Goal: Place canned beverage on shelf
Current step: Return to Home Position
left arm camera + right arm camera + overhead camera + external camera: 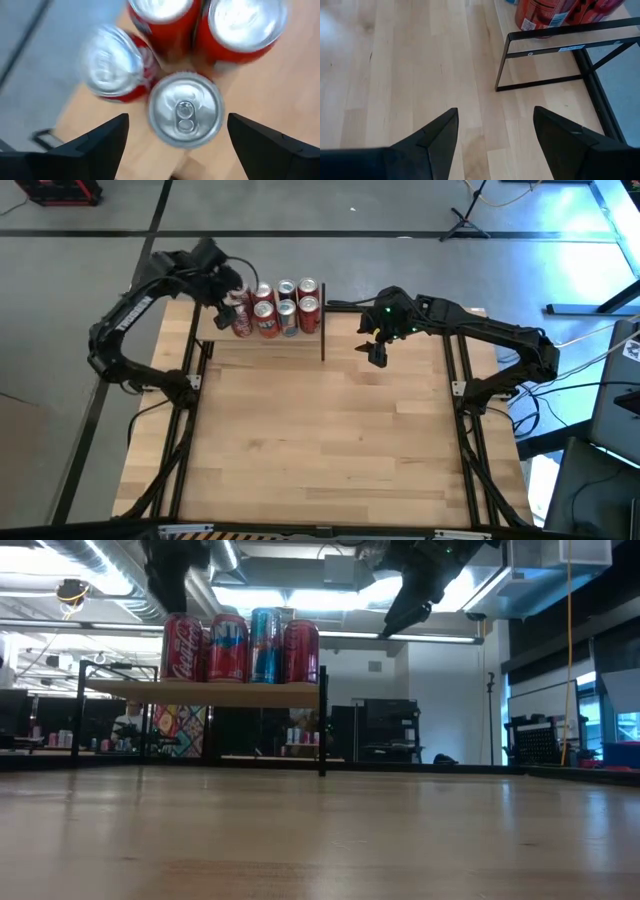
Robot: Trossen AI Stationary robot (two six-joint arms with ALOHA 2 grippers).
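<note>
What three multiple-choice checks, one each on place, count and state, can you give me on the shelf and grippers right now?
1. Relative to the shelf, where is the right gripper?
A over it
B over bare table off its right end
C under it

2. How many cans stand in the front row in the low view?
A two
B six
C four

3. How are the left gripper fingers?
A open above the cans
B shut on a can
C resting on the table

Answers:
1 B, the high view shows it past the shelf's end post.
2 C, four stand side by side.
3 A, its wrist view shows the fingers spread wide of a can top.
</note>
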